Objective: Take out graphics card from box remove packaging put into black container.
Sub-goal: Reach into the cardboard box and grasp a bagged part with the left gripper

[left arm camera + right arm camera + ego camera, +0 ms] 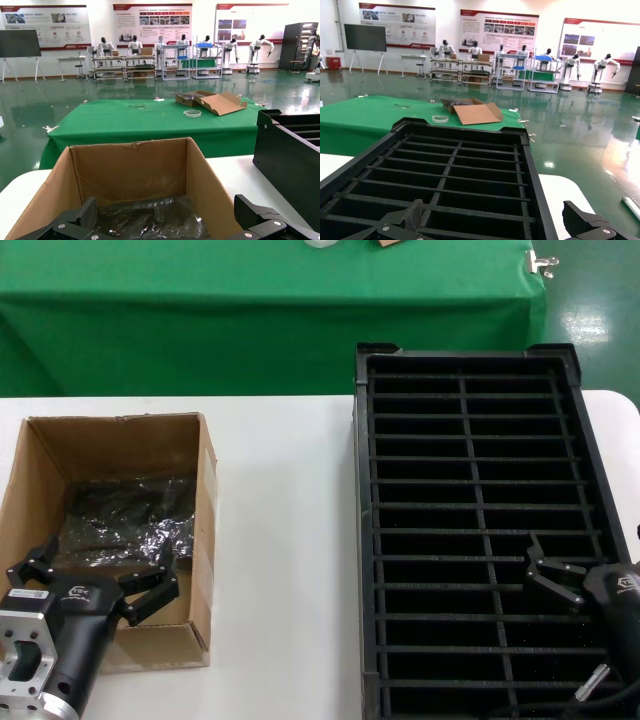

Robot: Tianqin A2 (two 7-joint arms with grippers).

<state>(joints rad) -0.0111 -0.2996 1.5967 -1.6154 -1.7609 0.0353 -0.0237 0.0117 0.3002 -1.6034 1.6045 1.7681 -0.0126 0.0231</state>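
One black container [465,530], one box [110,530] beside it holding one crinkled bag [125,520], and two spread tools, left [95,575] over the box, right [550,575] over slots; only wrist views show the hall.

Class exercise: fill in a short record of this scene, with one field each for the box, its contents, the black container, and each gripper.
box: brown cardboard box, open, on the white table, left of the container
contents: bagged graphics card in crinkly packaging on the box floor
black container: black container, slots all empty
left gripper: left gripper, open, over the box's near end
right gripper: right gripper, open, over the container's near right part
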